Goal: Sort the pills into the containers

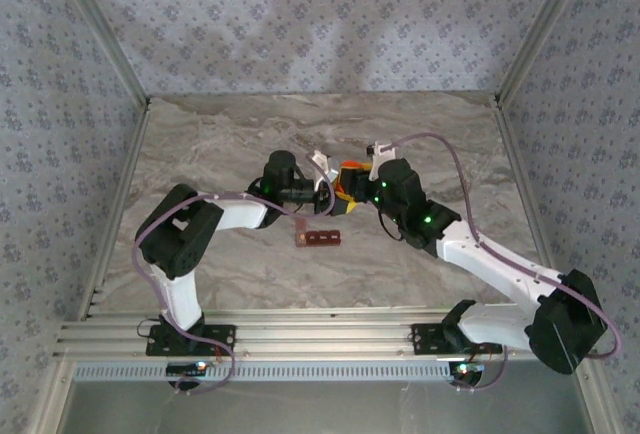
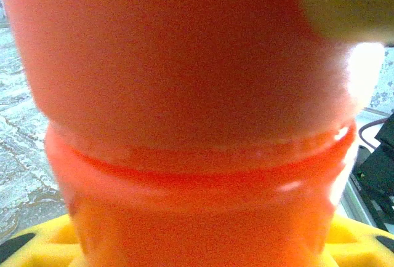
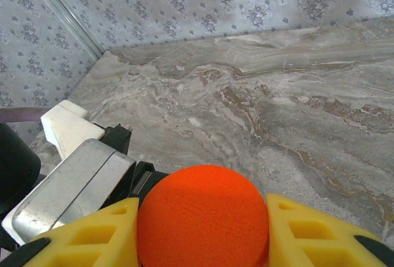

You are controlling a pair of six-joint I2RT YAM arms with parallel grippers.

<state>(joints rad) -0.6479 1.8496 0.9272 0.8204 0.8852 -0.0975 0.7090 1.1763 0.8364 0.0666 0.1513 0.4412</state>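
An orange bottle [image 1: 347, 175] hangs above the middle of the marble table between both arms. My left gripper [image 1: 330, 194] is shut on its body; in the left wrist view the bottle [image 2: 197, 125] stands very close, with yellow fingers [image 2: 43, 245] at the bottom corners. My right gripper [image 3: 203, 242] is shut on the round orange cap [image 3: 203, 215], a yellow finger [image 3: 86, 239] pressed against each side. The containers [image 1: 318, 239], a dark red-brown strip of cells, lie flat on the table just in front of the grippers. The pills are hidden.
Patterned walls and slanted metal posts [image 1: 110, 44] close in the table on three sides. An aluminium rail [image 1: 320, 339] runs along the near edge. The left arm's grey metal block [image 3: 74, 193] sits right beside my right fingers. A purple cable [image 1: 455, 159] loops over the right arm.
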